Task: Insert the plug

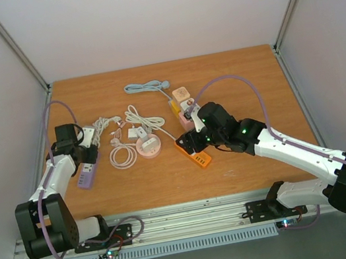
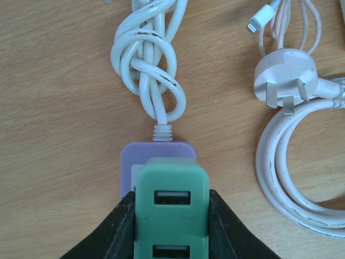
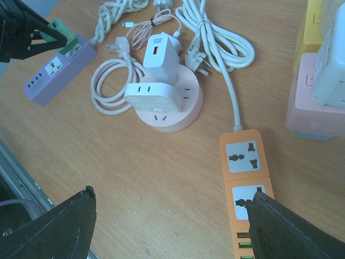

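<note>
The left gripper (image 2: 171, 195) fills the bottom of its wrist view, its two black fingers (image 2: 126, 226) pressed against the sides of a green plug (image 2: 171, 186) and holding it firmly. The green plug sits on top of the purple power strip (image 2: 156, 154), at the end where the strip's white knotted cable (image 2: 148, 59) leaves it. Whether its pins are fully seated cannot be told. A white three-pin plug (image 2: 283, 75) lies on its back near that same end of the purple strip, to the right. In the top view a pink round socket hub (image 1: 148, 146) lies further right of the purple strip, and an orange power strip (image 1: 197, 154) well apart beyond it. The right gripper (image 3: 171, 194) hangs over the orange strip, jaws spread wide and holding nothing.
</note>
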You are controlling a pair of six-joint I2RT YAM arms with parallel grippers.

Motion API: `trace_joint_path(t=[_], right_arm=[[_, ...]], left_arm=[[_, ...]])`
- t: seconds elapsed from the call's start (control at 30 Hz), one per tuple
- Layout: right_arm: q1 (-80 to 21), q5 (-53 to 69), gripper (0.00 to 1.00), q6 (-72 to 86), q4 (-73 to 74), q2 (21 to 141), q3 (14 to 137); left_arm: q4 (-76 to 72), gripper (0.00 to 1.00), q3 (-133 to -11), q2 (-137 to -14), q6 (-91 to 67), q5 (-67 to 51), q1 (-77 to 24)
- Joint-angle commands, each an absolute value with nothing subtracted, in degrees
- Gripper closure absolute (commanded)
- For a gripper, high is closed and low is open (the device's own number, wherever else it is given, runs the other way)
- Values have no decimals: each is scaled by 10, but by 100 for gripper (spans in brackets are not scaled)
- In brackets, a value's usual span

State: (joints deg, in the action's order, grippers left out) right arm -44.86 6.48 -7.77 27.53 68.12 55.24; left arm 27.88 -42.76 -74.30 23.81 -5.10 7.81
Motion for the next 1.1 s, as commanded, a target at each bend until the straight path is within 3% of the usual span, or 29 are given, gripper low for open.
trace_joint_path(t=[0.0, 0.43, 1.07], right_arm=[[-445, 67, 23, -80, 278, 680, 568], [-445, 61, 22, -83, 276, 672, 562], [-445, 62, 22, -82, 272, 677, 562]], left_arm=[[273, 100, -435, -762, 218, -82, 81], [333, 100, -454, -765, 244, -40, 80], [307, 100, -456, -787, 211, -130, 81]])
